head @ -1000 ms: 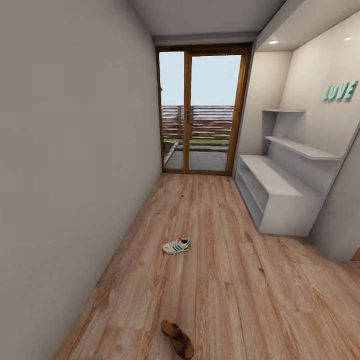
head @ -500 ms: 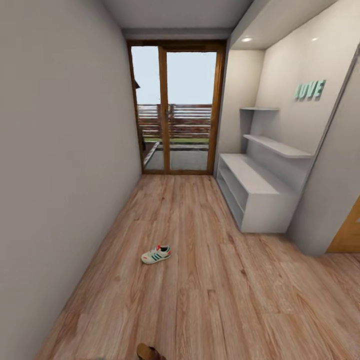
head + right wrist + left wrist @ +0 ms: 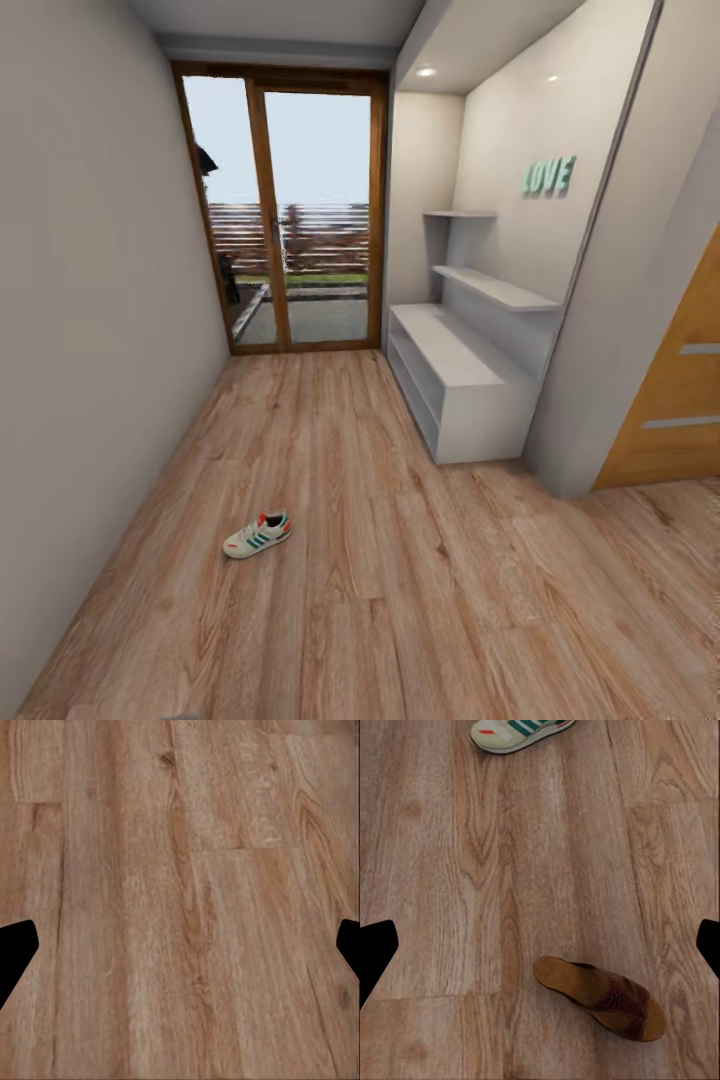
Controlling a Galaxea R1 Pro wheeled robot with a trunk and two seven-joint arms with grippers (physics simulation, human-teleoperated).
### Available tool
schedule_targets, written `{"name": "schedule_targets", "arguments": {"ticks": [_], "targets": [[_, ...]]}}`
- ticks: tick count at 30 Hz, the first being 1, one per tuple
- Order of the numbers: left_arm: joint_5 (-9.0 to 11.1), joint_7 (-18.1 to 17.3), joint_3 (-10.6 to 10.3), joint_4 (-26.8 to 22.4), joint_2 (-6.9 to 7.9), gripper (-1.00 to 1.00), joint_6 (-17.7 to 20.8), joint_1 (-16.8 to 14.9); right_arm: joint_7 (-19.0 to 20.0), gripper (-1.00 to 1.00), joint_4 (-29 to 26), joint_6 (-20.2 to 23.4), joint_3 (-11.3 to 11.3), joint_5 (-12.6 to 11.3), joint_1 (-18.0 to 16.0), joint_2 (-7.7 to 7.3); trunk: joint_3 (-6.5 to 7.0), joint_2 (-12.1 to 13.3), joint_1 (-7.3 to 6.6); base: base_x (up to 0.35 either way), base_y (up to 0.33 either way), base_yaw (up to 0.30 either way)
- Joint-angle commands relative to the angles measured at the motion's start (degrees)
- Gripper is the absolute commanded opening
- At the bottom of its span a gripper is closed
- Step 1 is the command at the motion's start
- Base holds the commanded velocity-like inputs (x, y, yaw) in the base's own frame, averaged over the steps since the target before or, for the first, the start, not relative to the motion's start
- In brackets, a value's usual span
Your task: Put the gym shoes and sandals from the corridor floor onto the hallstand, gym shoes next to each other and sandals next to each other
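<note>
Right now both your grippers, left [image 3: 540, 945] and right [image 3: 180, 945], hang spread wide, empty; one gym shoe [image 3: 257, 535] lies well apart from the hallstand [image 3: 455, 385].

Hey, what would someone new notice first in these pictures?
A lone gym shoe lies on the corridor floor, well short of the light-grey hallstand by the right wall. The left wrist view shows a brown sandal flat on the planks, and the head view shows the glass door bright at the corridor's end.
</note>
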Motion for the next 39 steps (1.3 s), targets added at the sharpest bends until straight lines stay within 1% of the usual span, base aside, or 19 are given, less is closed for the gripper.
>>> {"name": "schedule_targets", "arguments": {"ticks": [1, 8, 16, 25, 34, 39], "targets": [[0.1, 0.1, 0.1, 0.0, 0.01, 1.00, -0.2, 0.0, 0.0, 1.00, 0.1, -0.2, 0.0, 0.0, -0.1, 0.00, -0.09, 0.0, 0.03, 0.280, -0.169, -0.273], [0.1, 0.0, 0.1, 0.0, 0.07, 1.00, -0.2, 0.0, 0.0, 1.00, 0.1, -0.3, 0.0, 0.0, -0.1, 0.00, -0.26, 0.0, 0.03, 0.280, -0.169, -0.190], [0.0, 0.0, 0.1, -0.1, -0.07, 1.00, -0.3, -0.1, 0.0, 1.00, 0.1, -0.3, 0.0, 0.0, -0.1, 0.00, -0.28, 0.0, 0.03, 0.222, -0.136, -0.016], [0.0, 0.0, 0.1, -0.1, -0.09, 1.00, -0.3, -0.1, 0.0, 1.00, 0.1, -0.3, 0.0, 0.0, -0.1, 0.00, -0.28, 0.0, 0.03, 0.033, -0.021, -0.001], [0.0, 0.0, 0.1, 0.0, -0.01, 1.00, -1.7, -0.1, 0.0, 1.00, 0.1, -0.3, 0.0, 0.0, -0.1, 0.00, -0.28, 0.0, 0.03, 0.003, -0.002, 0.000], [0.0, 0.0, 0.1, 0.0, 0.00, 1.00, -1.8, -0.1, 0.0, 1.00, 0.0, -0.3, 0.0, 0.0, -0.1, 0.00, -0.28, 0.0, 0.03, 0.000, 0.000, 0.000]]}}
